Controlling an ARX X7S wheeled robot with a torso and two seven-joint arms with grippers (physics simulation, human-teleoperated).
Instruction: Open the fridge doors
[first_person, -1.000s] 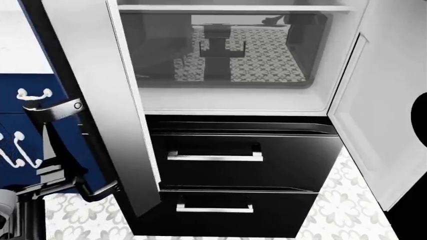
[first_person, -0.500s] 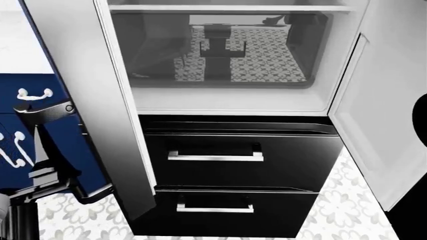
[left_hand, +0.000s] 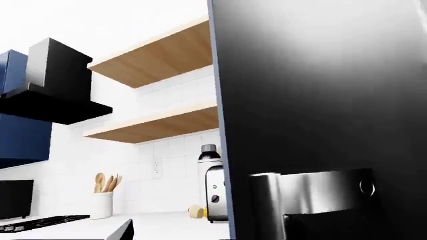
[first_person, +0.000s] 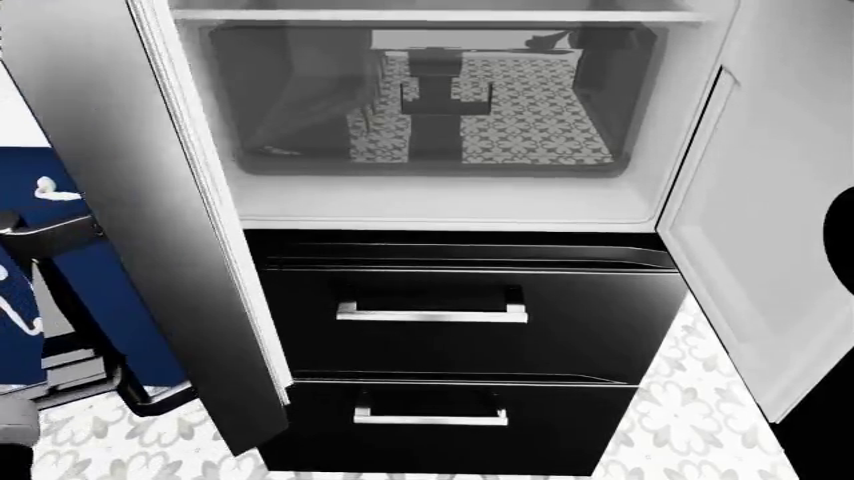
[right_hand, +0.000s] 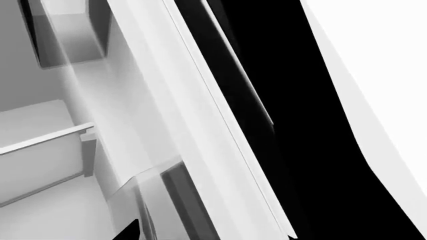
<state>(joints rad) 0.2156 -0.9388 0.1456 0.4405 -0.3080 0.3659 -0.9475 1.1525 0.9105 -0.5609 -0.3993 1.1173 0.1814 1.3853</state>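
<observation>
While ajar, fridge doors (first_person: 160, 200) above two black drawer fronts (first_person: 467, 310).

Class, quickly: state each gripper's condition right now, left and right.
Left gripper: behind the left fridge door; its state cannot be told.
Right gripper: not in view.

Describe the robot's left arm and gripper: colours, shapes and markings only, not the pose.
The left gripper shows as black fingertips. In the head view, the left arm is blocky, made of black and silver-grey segments, with a pale grey rounded part below. No cables, markings or sleeves are visible.
</observation>
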